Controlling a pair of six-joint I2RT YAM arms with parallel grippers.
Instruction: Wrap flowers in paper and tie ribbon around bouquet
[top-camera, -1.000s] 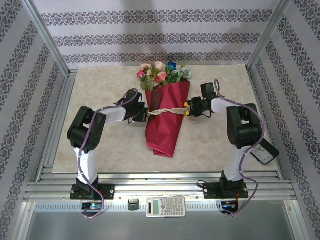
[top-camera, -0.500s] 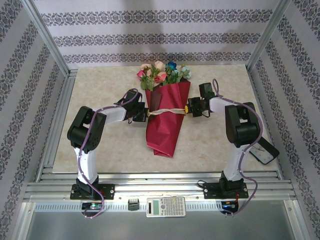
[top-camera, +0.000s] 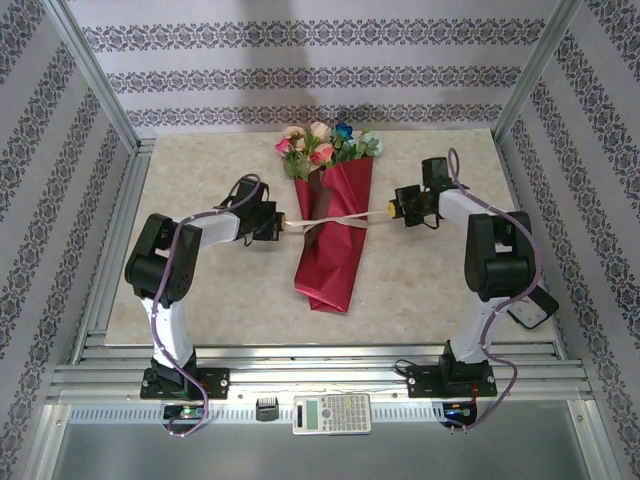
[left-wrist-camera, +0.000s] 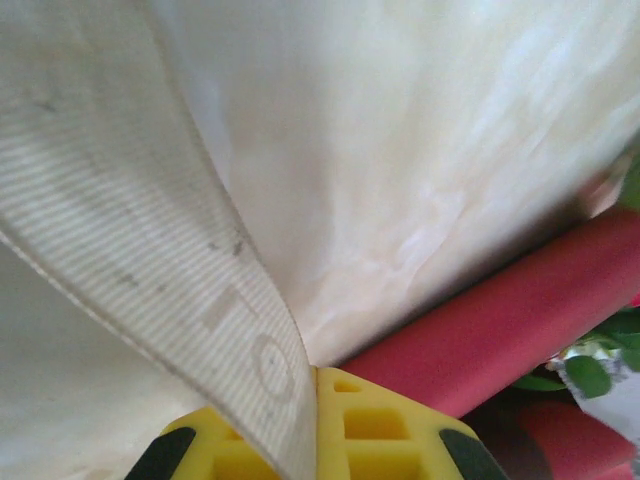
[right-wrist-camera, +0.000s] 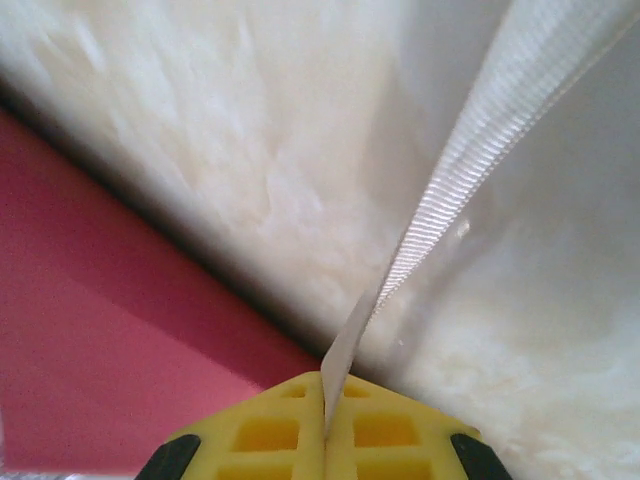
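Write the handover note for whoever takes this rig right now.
Left gripper: shut on the left end of the ribbon.
Right gripper: shut on its right end.
The bouquet lies between them, flowers at the far end, ribbon stretched across its middle.
Done: flowers wrapped in the paper.
Left: finish the tie; whether a knot exists cannot be seen.

Table (top-camera: 200, 290): pale beige marbled top, with metal rails along the 6 and 9 o'clock edges.
Bouquet (top-camera: 338, 195): one, lying flat at centre. Crimson paper (top-camera: 330, 265) cone, narrow tip toward 6 o'clock. Flowers (top-camera: 325, 145) toward 12 o'clock, near the far edge. Cream ribbon (top-camera: 335, 221) crosses its middle from 9 to 3 o'clock.
Device (top-camera: 530, 308): dark, flat, at the 4 o'clock edge, well apart from the bouquet.
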